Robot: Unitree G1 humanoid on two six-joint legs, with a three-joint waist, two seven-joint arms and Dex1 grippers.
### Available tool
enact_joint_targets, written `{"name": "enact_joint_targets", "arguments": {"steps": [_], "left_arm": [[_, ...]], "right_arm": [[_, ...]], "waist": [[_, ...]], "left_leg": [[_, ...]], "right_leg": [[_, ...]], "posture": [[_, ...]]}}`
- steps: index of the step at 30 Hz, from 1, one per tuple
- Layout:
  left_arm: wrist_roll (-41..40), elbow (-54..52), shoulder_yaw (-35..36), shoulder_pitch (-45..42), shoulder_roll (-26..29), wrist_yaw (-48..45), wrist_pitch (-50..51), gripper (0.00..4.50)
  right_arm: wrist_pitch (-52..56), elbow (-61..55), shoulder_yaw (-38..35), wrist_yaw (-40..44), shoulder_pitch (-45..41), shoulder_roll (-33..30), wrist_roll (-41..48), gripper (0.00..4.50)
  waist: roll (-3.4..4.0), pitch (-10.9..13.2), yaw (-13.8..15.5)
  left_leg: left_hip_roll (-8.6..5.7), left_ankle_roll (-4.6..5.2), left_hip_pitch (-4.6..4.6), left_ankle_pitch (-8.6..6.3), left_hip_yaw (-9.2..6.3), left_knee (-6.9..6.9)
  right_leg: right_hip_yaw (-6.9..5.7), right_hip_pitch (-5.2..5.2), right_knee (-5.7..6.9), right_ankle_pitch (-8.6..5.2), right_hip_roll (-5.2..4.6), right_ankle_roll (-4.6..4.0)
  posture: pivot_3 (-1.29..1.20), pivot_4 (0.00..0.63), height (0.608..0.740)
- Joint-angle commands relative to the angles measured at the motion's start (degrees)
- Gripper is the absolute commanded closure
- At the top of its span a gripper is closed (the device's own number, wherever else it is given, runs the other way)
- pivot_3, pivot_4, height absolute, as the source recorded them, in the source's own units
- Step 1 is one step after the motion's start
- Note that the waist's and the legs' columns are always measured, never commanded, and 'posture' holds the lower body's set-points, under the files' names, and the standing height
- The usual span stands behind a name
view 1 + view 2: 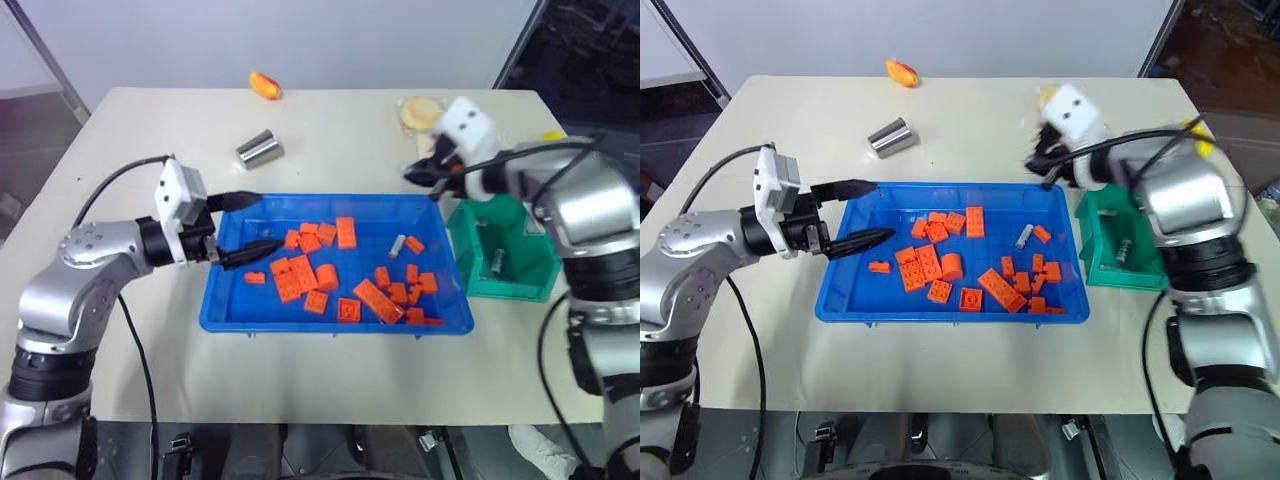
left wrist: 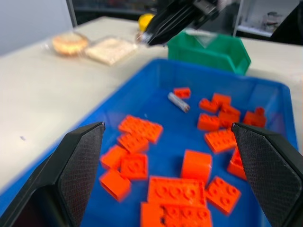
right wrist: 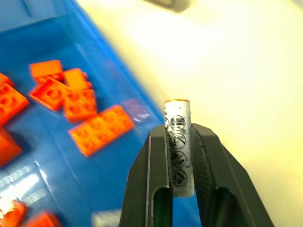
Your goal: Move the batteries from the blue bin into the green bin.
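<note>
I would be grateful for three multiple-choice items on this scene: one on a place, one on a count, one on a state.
1. Where does the shiny metal can lie?
A. In the blue bin
B. On the table beyond the blue bin
C. In the green bin

2. How many batteries lie loose in the blue bin?
A. One
B. Three
C. None

3. What is the right gripper doing?
A. Standing open
B. Clamping an orange block
C. Clamping a battery

Answers:
1. B: the can rests on the table past the bin's far rim.
2. A: one loose battery lies among the orange blocks.
3. C: the held battery stands between its fingers.
</note>
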Motion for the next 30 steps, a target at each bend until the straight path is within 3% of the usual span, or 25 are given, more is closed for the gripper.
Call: {"name": "enact_joint_targets", "arguments": {"steps": [1, 7, 13, 17, 22, 26, 30], "left_arm": [[0.05, 1.03, -1.1, -1.87, -0.56, -1.89, -1.35, 0.0], [0.78, 5.91, -4.2, -7.09, -2.89, -5.02, -2.1, 0.0], [-1.11, 7.91, -3.8, -9.27, -5.55, -5.71, -0.64, 0.0], [-0.19, 8.32, -4.06, -9.33, -5.54, -6.18, -0.94, 0.0], [0.36, 8.4, -3.86, -9.23, -4.69, -6.85, -1.08, 0.0], [2.35, 8.25, -4.7, -8.47, -2.97, -7.84, -2.03, 0.0], [6.45, 8.46, -6.56, -6.64, 0.15, -9.92, -4.57, 0.0]], "right_arm": [[1.01, -2.65, -3.65, 0.4, 1.92, -4.02, 0.4, 4.43], [4.46, -4.13, -12.88, -0.37, 12.89, -11.91, 2.23, 4.43], [3.82, -6.2, -15.71, -0.32, 21.46, -14.68, 2.87, 4.43], [3.66, -6.56, -16.92, -1.16, 24.39, -14.46, 3.66, 2.63], [3.16, -6.26, -16.43, -1.88, 23.46, -14.97, 3.93, 0.03], [2.47, -5.56, -14.64, -2.68, 17.73, -14.09, 4.01, 0.03], [5.72, -7.1, -12.35, -1.76, 10.45, -8.52, 8.22, 0.03]], "waist": [[0.0, 0.0, -0.04], [0.0, 0.0, 0.22], [0.02, 0.0, -0.32], [0.02, 0.0, -0.27], [0.02, 0.0, -0.1], [0.02, 0.0, -0.26], [0.0, -0.01, -1.13]], "left_leg": [[0.0, 0.0, 0.0, 0.0, 0.02, 0.0], [0.0, 0.01, -0.05, 0.0, 0.01, 0.02], [0.05, 0.01, -0.01, 0.0, 0.04, 0.04], [0.04, 0.01, 0.0, 0.0, 0.07, 0.03], [0.03, 0.01, 0.0, 0.0, 0.06, 0.05], [0.03, 0.01, 0.01, 0.0, 0.08, 0.04], [0.05, 0.01, 0.04, 0.0, 0.06, 0.01]], "right_leg": [[0.01, -0.01, 0.0, 0.0, 0.0, 0.0], [0.02, -0.02, 0.01, 0.0, 0.01, 0.0], [0.06, -0.05, 0.06, 0.01, 0.08, 0.01], [0.09, -0.05, 0.07, 0.01, 0.08, 0.02], [0.09, -0.04, 0.07, 0.01, 0.07, 0.02], [0.11, -0.05, 0.07, 0.01, 0.07, 0.02], [0.1, -0.04, 0.09, 0.0, 0.09, 0.01]], "posture": [[0.0, 0.15, 0.74], [0.0, 0.15, 0.74], [0.0, 0.15, 0.74], [0.0, 0.15, 0.74], [0.0, 0.15, 0.74], [0.0, 0.15, 0.74], [0.0, 0.15, 0.74]]}}
